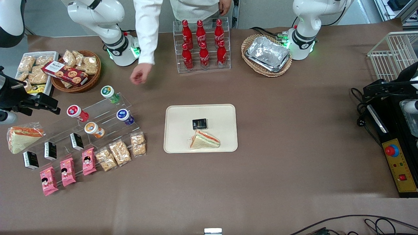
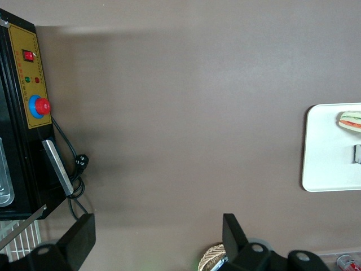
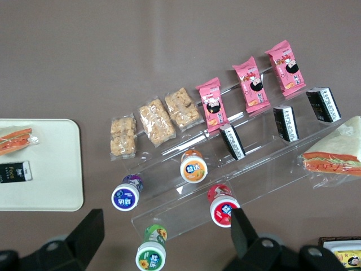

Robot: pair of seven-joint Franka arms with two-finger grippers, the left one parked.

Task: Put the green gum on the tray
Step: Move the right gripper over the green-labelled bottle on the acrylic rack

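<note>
Green-bodied gum bottle with white lid (image 1: 109,93) sits on the top step of the clear acrylic riser (image 1: 98,120), at 10 o'clock from the cream-beige rectangular plastic tray (image 1: 176,130), well apart. Tray holds a wrapped triangle sandwich (image 1: 204,140) and a small black packet (image 1: 199,124). Right arm's black gripper (image 3: 163,240) hangs above the riser, fingers spread wide, empty.

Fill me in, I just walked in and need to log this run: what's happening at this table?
The right arm's gripper, fingers open, hovers above the clear tiered display rack, holding nothing. The green gum stands untouched on the rack's top step, with the red bottle, and blue and orange bottles on the next step. The cream tray at mid-table already holds a wrapped sandwich and a small black packet. A person's hand hangs nearby.
</note>
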